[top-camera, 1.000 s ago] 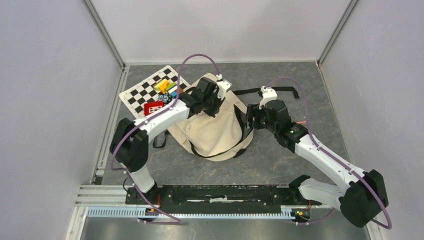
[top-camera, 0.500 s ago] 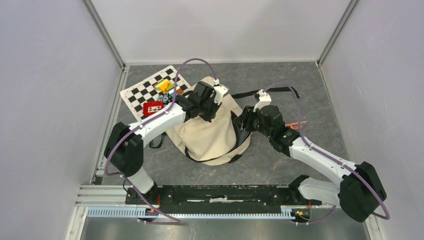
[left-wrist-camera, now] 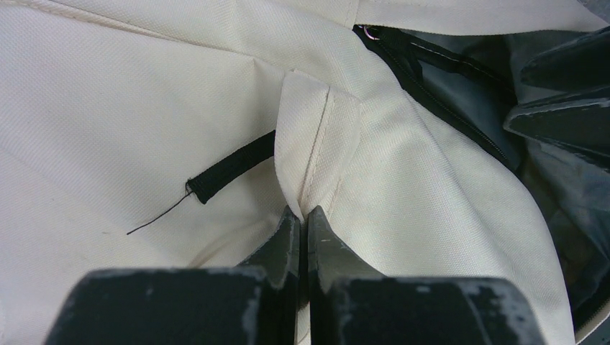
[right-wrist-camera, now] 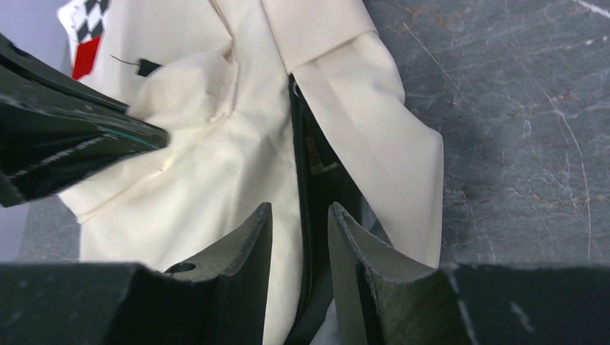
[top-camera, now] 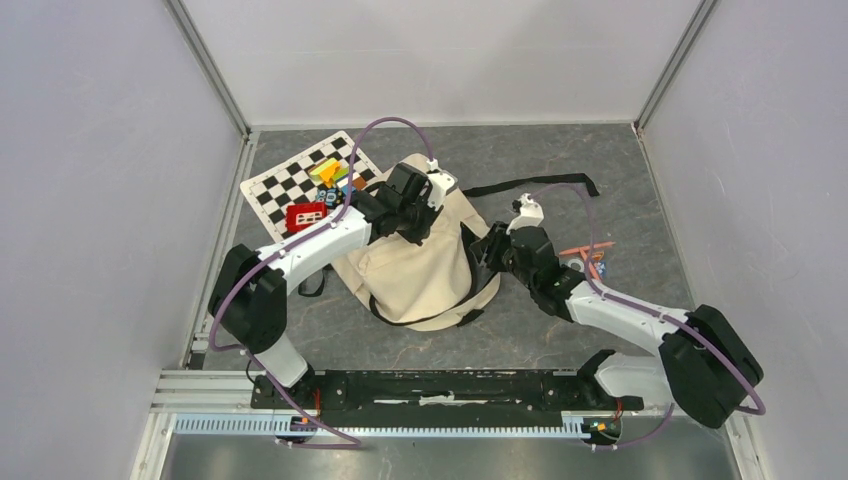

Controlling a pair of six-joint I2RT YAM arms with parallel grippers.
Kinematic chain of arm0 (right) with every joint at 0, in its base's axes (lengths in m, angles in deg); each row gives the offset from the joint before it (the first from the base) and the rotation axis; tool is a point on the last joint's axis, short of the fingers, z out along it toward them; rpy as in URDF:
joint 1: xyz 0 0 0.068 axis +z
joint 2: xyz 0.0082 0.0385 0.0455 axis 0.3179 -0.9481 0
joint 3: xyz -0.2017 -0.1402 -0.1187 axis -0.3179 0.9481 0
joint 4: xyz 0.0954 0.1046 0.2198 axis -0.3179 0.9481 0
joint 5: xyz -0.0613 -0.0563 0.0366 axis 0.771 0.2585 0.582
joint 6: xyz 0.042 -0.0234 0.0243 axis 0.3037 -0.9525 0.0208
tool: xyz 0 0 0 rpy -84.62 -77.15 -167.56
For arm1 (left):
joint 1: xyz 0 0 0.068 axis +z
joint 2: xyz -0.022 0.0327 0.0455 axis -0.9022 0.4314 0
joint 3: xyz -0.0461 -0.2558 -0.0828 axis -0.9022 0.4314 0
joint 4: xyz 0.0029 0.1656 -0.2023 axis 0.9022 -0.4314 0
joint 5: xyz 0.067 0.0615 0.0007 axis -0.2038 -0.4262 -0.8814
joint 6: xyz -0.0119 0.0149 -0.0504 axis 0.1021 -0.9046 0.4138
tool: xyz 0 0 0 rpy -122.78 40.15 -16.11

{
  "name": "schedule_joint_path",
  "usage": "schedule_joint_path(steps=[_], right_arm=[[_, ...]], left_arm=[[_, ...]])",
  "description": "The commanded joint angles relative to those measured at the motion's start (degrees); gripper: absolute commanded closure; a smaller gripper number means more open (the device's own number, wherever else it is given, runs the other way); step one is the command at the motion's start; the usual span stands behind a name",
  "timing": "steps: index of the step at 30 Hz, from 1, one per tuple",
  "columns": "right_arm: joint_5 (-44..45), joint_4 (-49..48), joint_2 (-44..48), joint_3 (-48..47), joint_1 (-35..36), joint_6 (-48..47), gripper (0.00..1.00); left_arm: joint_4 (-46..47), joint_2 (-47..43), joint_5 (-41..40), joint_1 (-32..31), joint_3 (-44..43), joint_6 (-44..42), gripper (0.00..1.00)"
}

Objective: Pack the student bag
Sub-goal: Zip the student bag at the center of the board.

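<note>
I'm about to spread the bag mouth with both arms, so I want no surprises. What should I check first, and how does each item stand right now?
1. Left gripper clamped on a fold of the student bag: ok.
2. Right gripper closed on the bag's edge: not ok. Its jaws are open and straddle the black zipper trim.
3. Zipper undone, grey lining showing: ok.
4. Mouth wide enough for loading: cannot tell.
5. Things to pack in view: ok. The checkerboard with coloured pieces lies left of the bag, and small orange items lie beside the right arm.
</note>
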Motion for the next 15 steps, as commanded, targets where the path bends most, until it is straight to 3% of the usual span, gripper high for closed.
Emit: schedule_joint_path(steps=[1,6,15], right_arm=[[5.7,-4.1,-2.7,1.7,1.0,-0.8,0.62],[7.4,-4.0,-6.1,1.5,1.0,-4.5,0.61],[1.9,-8.9,-11.8,-1.1,0.7,-15.9,0.54]], left_arm=[[-3.6,-2.3,-0.4,-0.4,-0.7,-0.4,0.98],[-3.7,-2.4,-0.5,-0.3,-0.7,-0.5,0.98],[-4.0,-2.6,-0.3,-0.3,-0.8,-0.7,0.98]])
